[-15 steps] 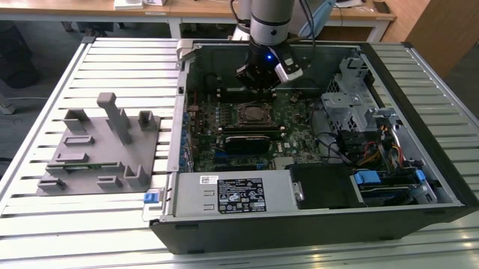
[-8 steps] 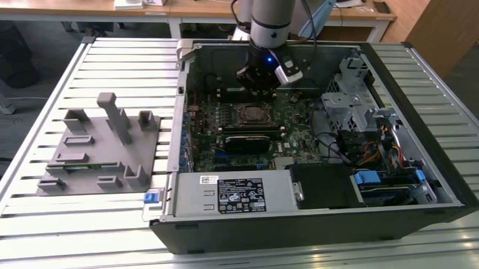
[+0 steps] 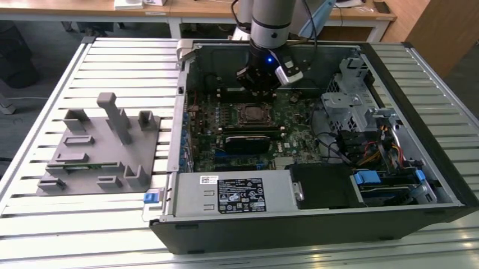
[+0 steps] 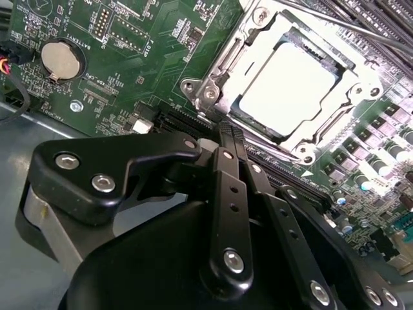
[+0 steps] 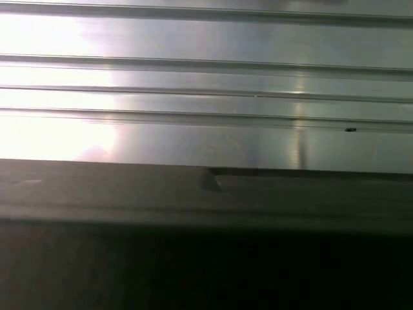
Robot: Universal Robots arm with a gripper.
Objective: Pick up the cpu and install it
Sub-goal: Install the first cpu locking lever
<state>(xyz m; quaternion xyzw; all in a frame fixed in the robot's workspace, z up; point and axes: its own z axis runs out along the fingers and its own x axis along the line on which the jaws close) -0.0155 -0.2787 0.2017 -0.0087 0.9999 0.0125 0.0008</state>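
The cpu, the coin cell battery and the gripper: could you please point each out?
cpu (image 4: 287, 87): second wrist view, middle of its pale top, in the socket.
coin cell battery (image 4: 62, 59): second wrist view, its round face.
gripper (image 4: 229, 139): second wrist view, at its fingertips.

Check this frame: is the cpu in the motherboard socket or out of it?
In. The cpu lies flat inside the socket frame, and the gripper holds nothing, fingers together.

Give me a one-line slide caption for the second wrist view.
Gripper with fingers closed together, poised beside the motherboard socket, where the cpu already sits.
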